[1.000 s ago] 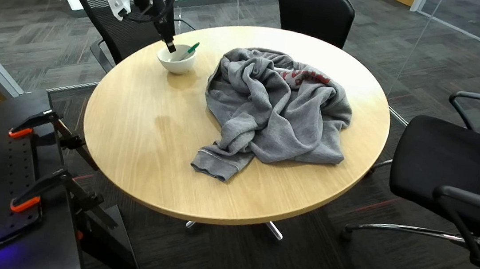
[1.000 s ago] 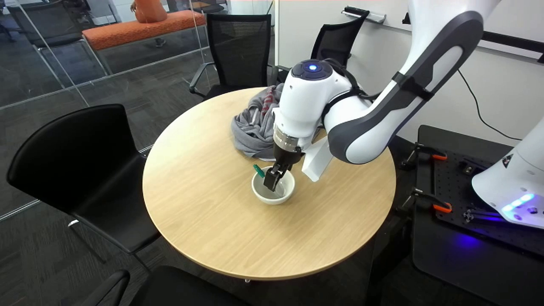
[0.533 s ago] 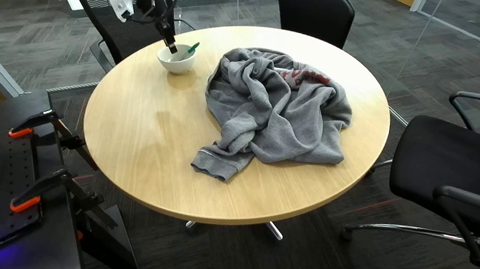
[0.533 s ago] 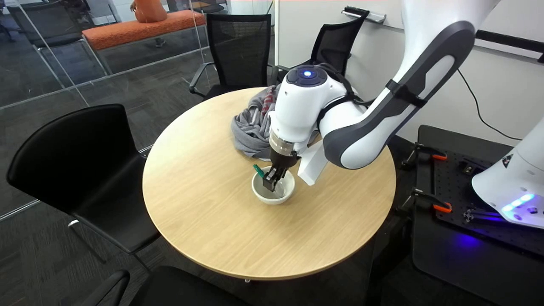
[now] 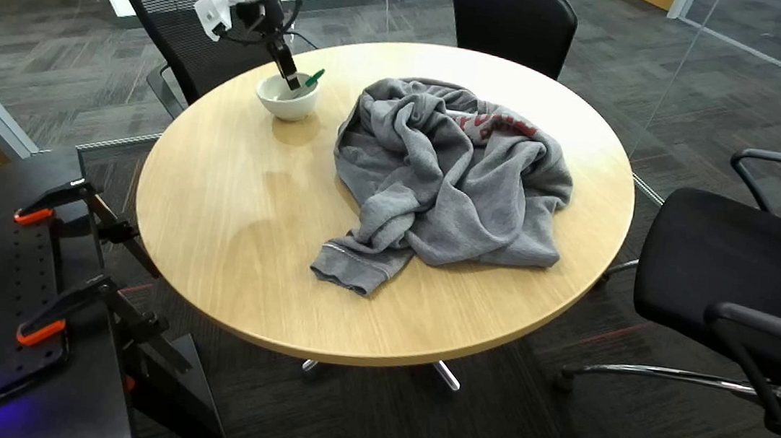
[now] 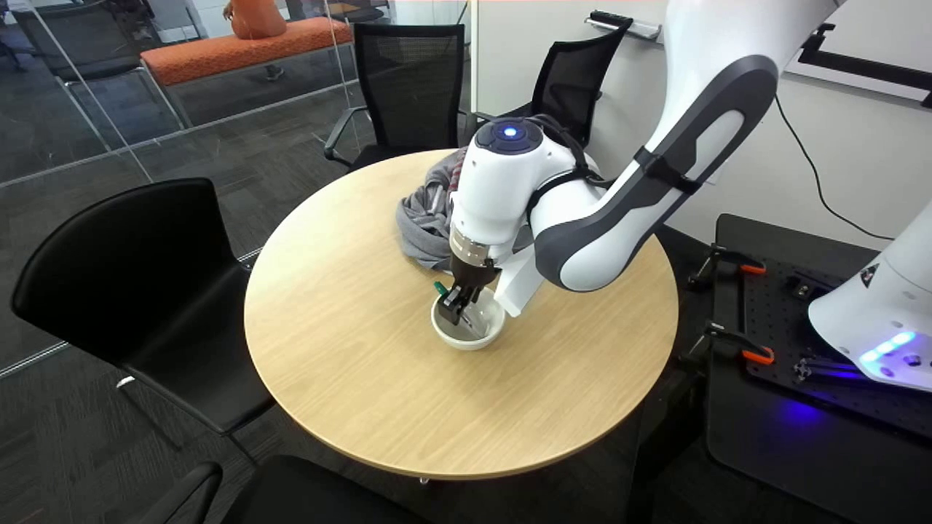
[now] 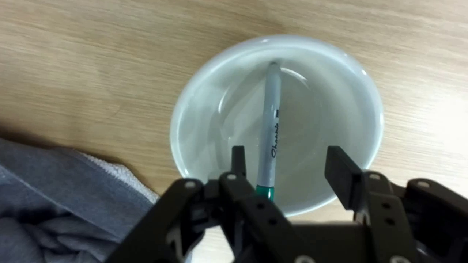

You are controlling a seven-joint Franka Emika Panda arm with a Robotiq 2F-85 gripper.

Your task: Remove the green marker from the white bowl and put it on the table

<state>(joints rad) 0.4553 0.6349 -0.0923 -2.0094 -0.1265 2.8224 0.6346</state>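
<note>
- White bowl point(image 7: 310, 120), glossy, one: upright on your round table point(image 5: 266, 293), pale wood-grain top.
- Green marker point(image 7: 270, 120), one: inside the bowl, tilted; grey barrel with dark lettering, green end point(image 5: 314, 78) standing past the rim on the side toward the grey sweatshirt point(image 5: 453, 175).
- Gripper point(image 7: 285, 160), black, one: pointing down at the bowl's mouth, fingers spread. In your wrist view the marker's barrel shows between the fingertips, nearer one than the other, and that finger covers part of the green end. Whether either touches the marker you cannot tell.
- Robot arm point(image 6: 502, 189), white with dark grey: extended over your table; it hides part of the sweatshirt in an exterior view.
- Sweatshirt: crumpled, red lettering, lying on the table near the bowl but apart from it; a fold shows in a corner of your wrist view.
- Black stand point(image 5: 78, 389), one: next to the table, with two orange-and-black clamps point(image 5: 41, 332) at its edge.
- Black chairs point(image 5: 733, 269), several: around the table.
- Orange bench point(image 6: 211, 60), one: in the background of an exterior view.
</note>
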